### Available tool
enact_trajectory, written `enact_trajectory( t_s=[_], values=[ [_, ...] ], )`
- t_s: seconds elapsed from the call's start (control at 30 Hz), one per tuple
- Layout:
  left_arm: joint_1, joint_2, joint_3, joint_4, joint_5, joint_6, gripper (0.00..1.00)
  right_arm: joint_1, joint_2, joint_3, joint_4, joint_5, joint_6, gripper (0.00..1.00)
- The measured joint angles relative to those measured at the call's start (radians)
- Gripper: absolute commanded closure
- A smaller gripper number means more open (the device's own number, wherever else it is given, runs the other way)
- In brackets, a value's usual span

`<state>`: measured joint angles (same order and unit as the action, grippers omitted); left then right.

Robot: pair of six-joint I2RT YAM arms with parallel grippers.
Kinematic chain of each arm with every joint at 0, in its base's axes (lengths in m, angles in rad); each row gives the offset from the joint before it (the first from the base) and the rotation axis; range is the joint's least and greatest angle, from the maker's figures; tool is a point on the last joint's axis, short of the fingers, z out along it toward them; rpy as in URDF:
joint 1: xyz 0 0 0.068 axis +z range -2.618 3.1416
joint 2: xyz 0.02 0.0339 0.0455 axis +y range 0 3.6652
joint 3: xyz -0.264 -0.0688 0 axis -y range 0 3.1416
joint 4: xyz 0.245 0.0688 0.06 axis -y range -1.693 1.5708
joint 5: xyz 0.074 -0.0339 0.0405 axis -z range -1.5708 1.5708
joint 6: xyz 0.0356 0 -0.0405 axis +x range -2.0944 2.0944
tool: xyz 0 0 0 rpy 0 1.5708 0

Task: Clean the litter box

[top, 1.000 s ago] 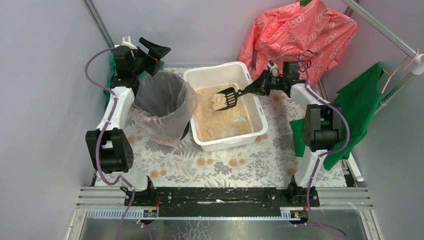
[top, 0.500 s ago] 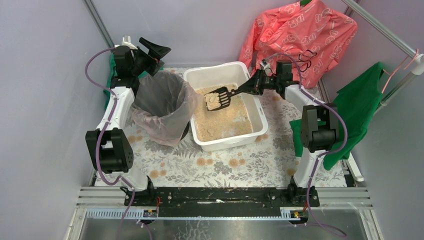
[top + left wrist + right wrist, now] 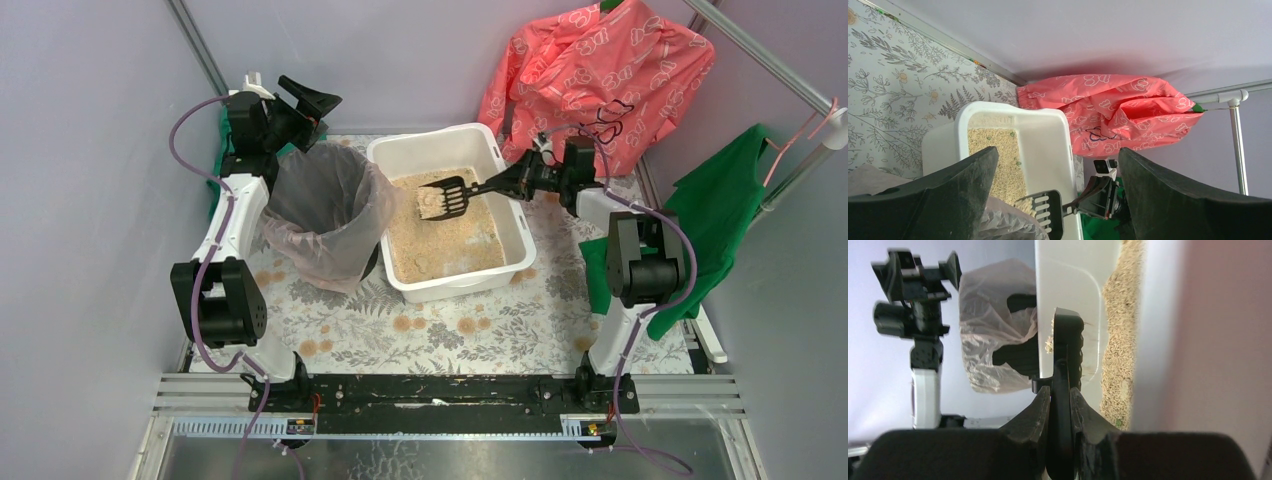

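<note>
From above, my right gripper [image 3: 517, 182] pinches the handle of a black scoop [image 3: 447, 197]. Half a second ago this gripper sat in about the same place. The scoop lies flatter than it did. A clump [image 3: 432, 204] of litter sits on the scoop, as before. The litter box [image 3: 522, 252] is below and in front of the right gripper, and the scoop head hangs over the sand inside it. My left gripper [image 3: 322, 108] has not moved. It is spread wide, with the black bin [image 3: 320, 205] just under it and the litter box off to its side.

The left wrist camera shows both left fingers [image 3: 923, 200] far apart with nothing between them. Between them I see the litter box [image 3: 1045, 145], and here small green bits show in the sand, which the top view does not show. The scoop [image 3: 1049, 214] hangs just inside the box's near end, close to the bin's bag.

The right wrist camera shows what the others cannot: the two right fingers [image 3: 1035, 410] press tight on the scoop's thin handle [image 3: 1060, 440]. The scoop head stands edge-on ahead of the gripper. The box wall [image 3: 1068, 280] is straight ahead, the sand off to one side, and the bin's bag [image 3: 993, 340] beyond.
</note>
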<state>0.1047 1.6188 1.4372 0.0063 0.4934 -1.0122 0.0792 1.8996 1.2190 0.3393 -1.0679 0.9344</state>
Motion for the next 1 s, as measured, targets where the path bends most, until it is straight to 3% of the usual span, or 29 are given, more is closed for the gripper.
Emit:
enact_trajectory(
  t_s=[0.3,0.77,1.0],
  values=[
    [0.0,-0.003,-0.002,-0.002,-0.003,0.002,0.01,0.006,0.003,-0.034,0.105,-0.014,0.076,1.0],
    [0.0,-0.008,-0.003,-0.007,-0.004,0.01,0.01,-0.103,-0.011,-0.116,0.286,-0.017,0.224,1.0],
    [-0.009,-0.008,-0.004,-0.006,-0.004,0.002,0.01,-0.034,-0.014,-0.125,0.341,-0.046,0.252,1.0]
  ],
)
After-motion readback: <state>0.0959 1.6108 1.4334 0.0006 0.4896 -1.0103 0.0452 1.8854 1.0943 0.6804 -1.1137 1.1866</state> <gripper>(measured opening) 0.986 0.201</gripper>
